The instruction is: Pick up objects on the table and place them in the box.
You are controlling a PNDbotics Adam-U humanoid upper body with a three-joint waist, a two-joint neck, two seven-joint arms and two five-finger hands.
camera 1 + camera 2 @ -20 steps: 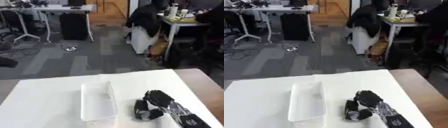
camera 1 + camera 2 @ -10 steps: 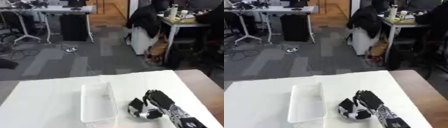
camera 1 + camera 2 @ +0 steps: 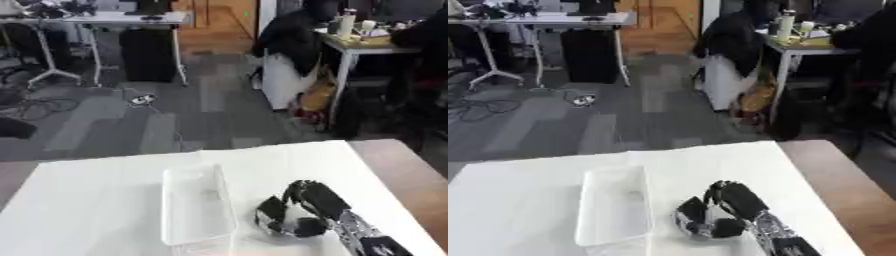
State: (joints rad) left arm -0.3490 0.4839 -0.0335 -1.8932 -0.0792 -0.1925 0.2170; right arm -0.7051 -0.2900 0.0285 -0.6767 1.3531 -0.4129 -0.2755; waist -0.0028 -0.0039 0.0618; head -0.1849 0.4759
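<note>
Looking down at the white table [image 3: 96, 200], we find only one robot hand [image 3: 308, 210] in either view: the right one, entering from about 5 o'clock with its silver-jointed forearm running off the bottom edge. Its black fingers [image 3: 737, 197] and thumb are curled; we can see a whitish patch between the dark fingers, but we cannot make out what it is, or whether the hand holds anything. Whether the hand rests on the table or is lifted just clear of it, we cannot tell.

Just beside the hand, at its 9 o'clock, stands the box [image 3: 197, 205]: a clear, long, shallow plastic tray with its long side running from 12 to 6 o'clock. We note a faint pale mark near its middle, too blurred for us to identify. The hand is outside the box, close to its right wall, not over it.

At 3 o'clock the white surface ends and a brown wooden tabletop [image 3: 411, 170] shows. Beyond the table, at 12 o'clock, we see grey carpet [image 3: 157, 115], a desk [image 3: 96, 20] at 11 o'clock, and a second desk with a bottle [image 3: 785, 25] at 1 o'clock.
</note>
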